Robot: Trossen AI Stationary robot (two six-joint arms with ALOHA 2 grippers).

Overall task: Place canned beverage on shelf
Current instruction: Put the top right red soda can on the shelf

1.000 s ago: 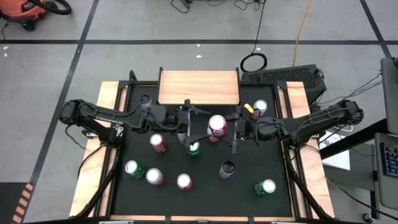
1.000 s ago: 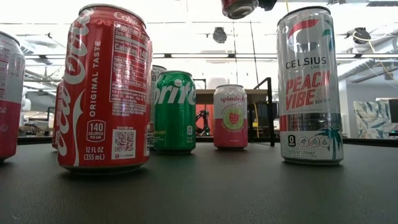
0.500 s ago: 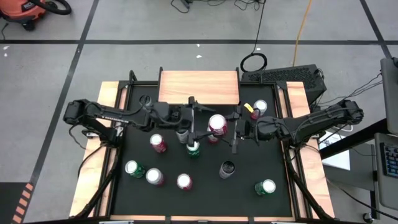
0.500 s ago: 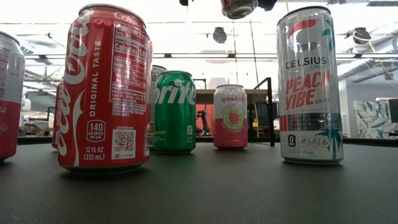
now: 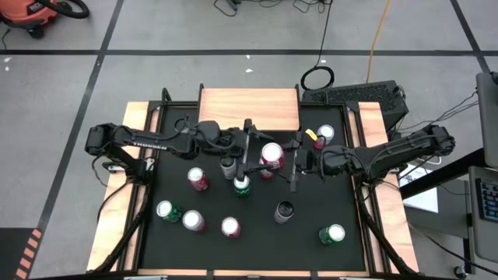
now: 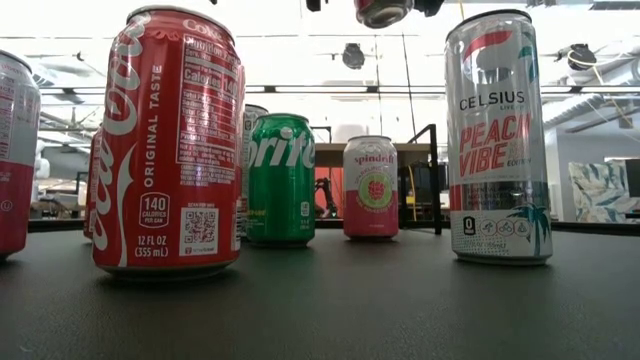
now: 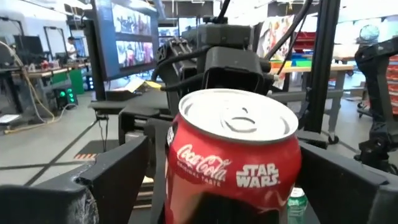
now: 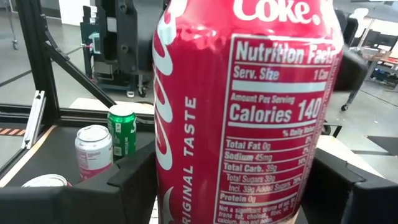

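Holding a red Coke can (image 5: pixel 271 156) upright and lifted off the worktop, between two sets of jaws.
Right gripper (image 5: pixel 292 163) at the can's 3 o'clock, clamped on it; left gripper (image 5: pixel 246 153) at its 9 o'clock, jaws wide apart around it. Shelf (image 5: pixel 249 108) close by at 11 o'clock from the can, top bare; right arm carrying.
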